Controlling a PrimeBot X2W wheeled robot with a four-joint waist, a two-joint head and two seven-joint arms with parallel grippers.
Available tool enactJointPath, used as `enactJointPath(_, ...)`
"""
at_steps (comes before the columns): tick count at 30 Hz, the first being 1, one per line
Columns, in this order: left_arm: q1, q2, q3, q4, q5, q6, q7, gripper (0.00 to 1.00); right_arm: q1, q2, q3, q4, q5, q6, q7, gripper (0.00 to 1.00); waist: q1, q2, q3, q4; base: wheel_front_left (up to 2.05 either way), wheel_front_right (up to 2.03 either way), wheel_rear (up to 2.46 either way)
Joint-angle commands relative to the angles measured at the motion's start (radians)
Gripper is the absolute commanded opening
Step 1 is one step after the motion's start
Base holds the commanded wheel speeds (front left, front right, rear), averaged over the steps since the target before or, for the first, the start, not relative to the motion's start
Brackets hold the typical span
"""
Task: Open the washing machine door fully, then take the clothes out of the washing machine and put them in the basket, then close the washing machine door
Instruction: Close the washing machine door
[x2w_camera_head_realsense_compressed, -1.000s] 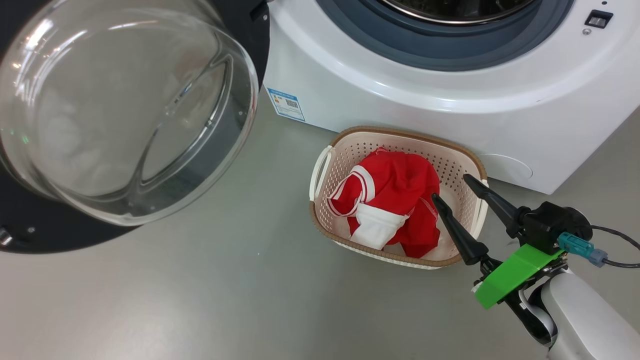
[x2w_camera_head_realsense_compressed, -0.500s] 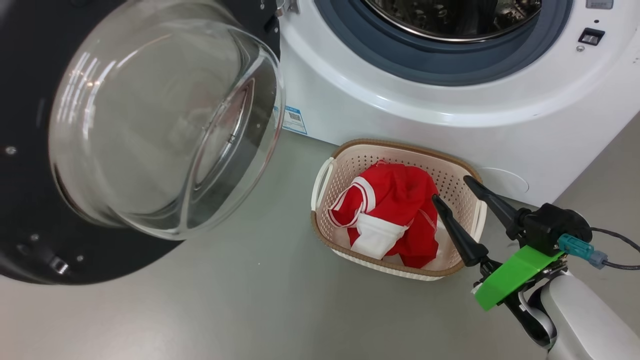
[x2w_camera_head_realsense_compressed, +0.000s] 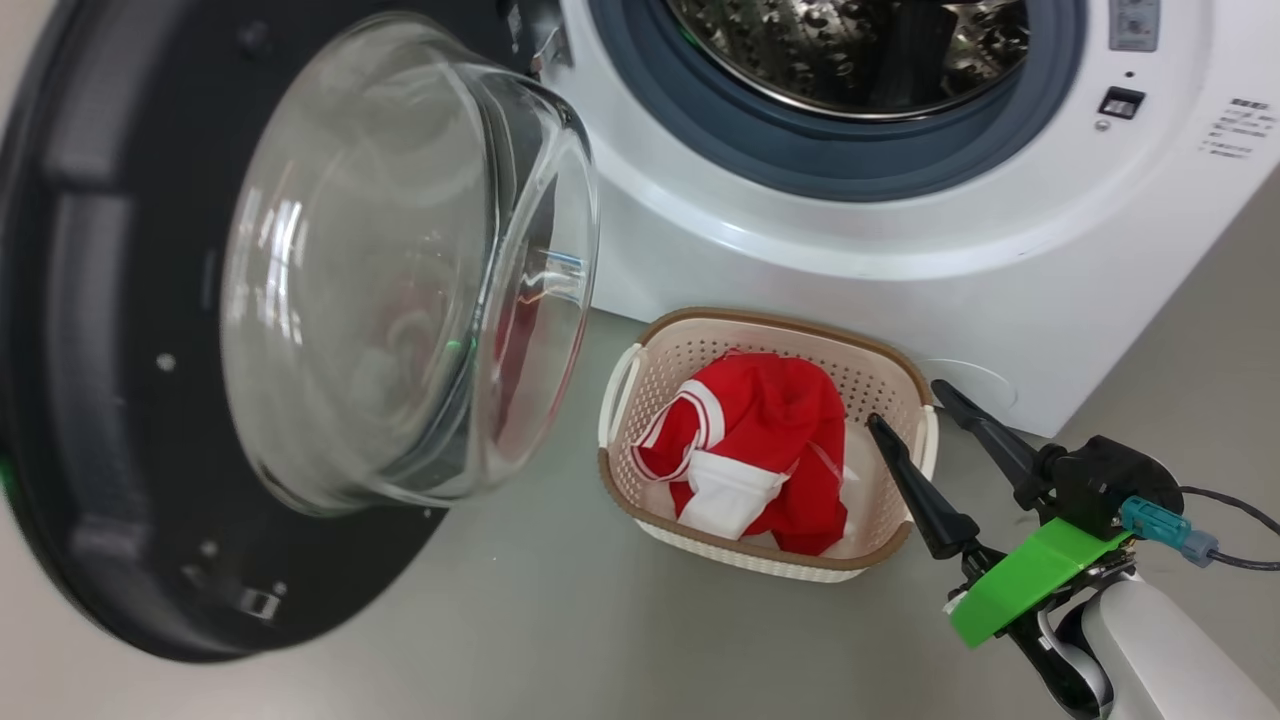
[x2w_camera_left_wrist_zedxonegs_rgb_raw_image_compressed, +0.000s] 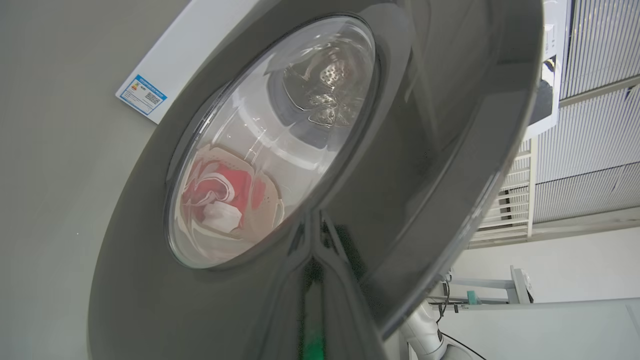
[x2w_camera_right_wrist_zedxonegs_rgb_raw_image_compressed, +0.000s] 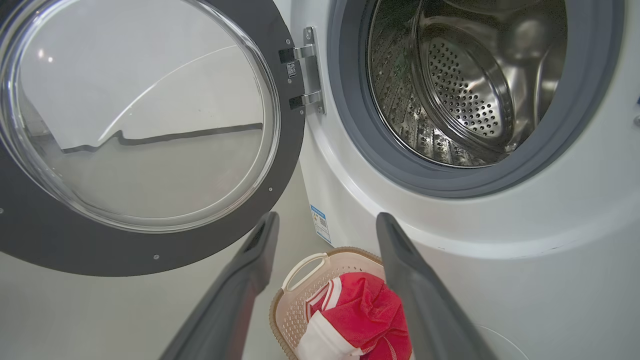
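The washing machine door stands open, hung on its hinge at the left side of the washing machine. The drum is exposed, and no garment is seen in the part of it that is shown. The clothes are lying in the basket, which is set on the floor just in front of the washing machine, below its opening.

The first two steps are therefore judged complete; only the closing of the door is left.

The left gripper is closed with nothing held. Its fingers appear to be laid against the door face turned away from the washing machine. The right gripper is held wide open and empty in front of the washing machine, beside the basket's right end.
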Motion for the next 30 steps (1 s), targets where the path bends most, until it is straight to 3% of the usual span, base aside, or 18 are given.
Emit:
enactJointPath(1, 0.002, 0.037, 0.029, -0.071, -0.010, -0.003, 0.020, 0.00, 0.016, 0.003, 0.009, -0.029, 0.001, 0.002, -0.012, 1.00, 0.0000, -0.0001, -0.010, -0.018, 0.00, 0.00, 0.00)
enactJointPath(10, 0.048, -0.044, -0.016, -0.289, -0.034, -0.003, 0.065, 0.00, 0.035, 0.023, -0.020, -0.044, -0.009, 0.002, -0.012, 1.00, 0.0000, -0.0001, -0.018, -0.098, 0.00, 0.00, 0.00)
enactJointPath(15, 0.037, -0.084, -0.051, -0.343, -0.026, -0.003, 0.063, 0.00, 0.042, 0.034, -0.033, -0.051, -0.014, 0.002, -0.012, 1.00, 0.0000, -0.0001, -0.016, -0.141, 0.00, 0.00, 0.00)
enactJointPath(30, -0.155, -0.223, -0.173, -0.331, 0.059, -0.003, 0.008, 0.00, 0.016, 0.084, -0.074, -0.077, -0.038, 0.002, -0.012, 1.00, 0.0000, -0.0001, 0.056, -0.307, 0.00, 0.00, 0.00)
